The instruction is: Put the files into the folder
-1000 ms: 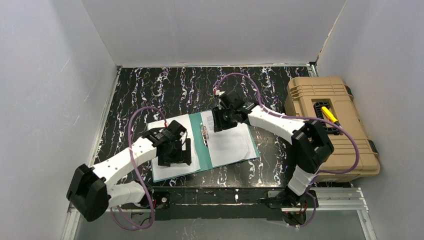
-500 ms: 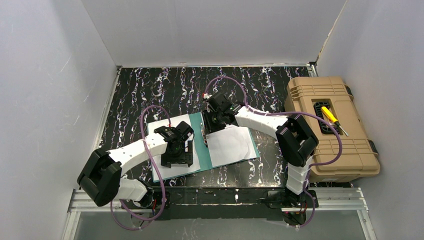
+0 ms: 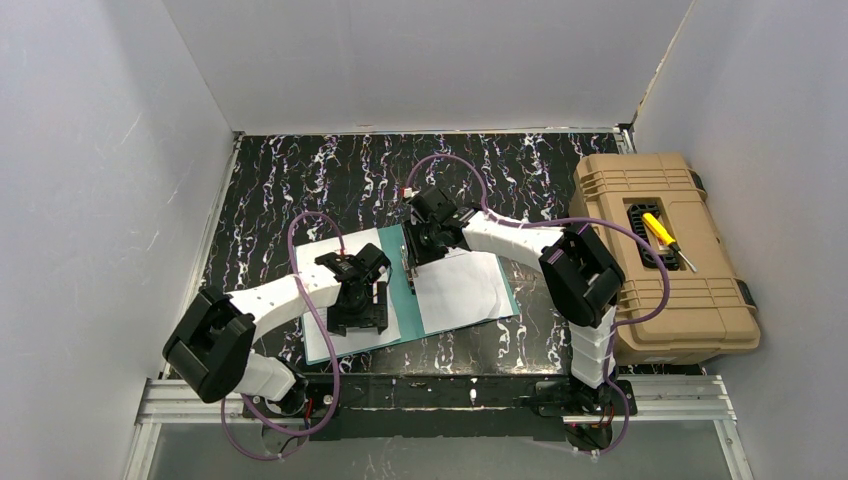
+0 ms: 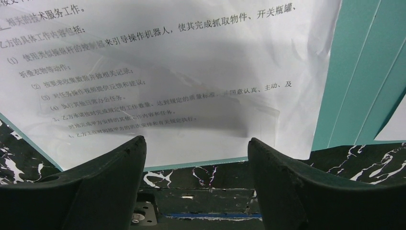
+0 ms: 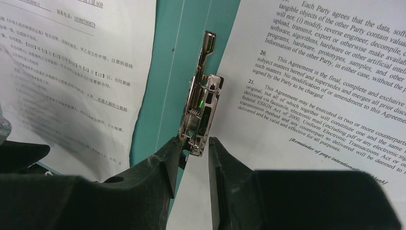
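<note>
Our right claw point(image 5: 194, 143) has slid off the right sheet point(image 5: 311, 72) onto the folder's point(image 5: 182, 48) clip point(image 5: 203, 91) and is closing on it, while our left claw point(image 4: 196, 143) gapes empty just above the left sheet point(image 4: 167, 72), so clamping looks next.

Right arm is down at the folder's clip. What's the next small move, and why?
Probably close the right gripper on the near end of the metal clip and lever it up. The jaws straddle that end, though I can't tell if they grip it, and the clip looks shut along the spine of the folder, with printed sheets on both sides.
</note>
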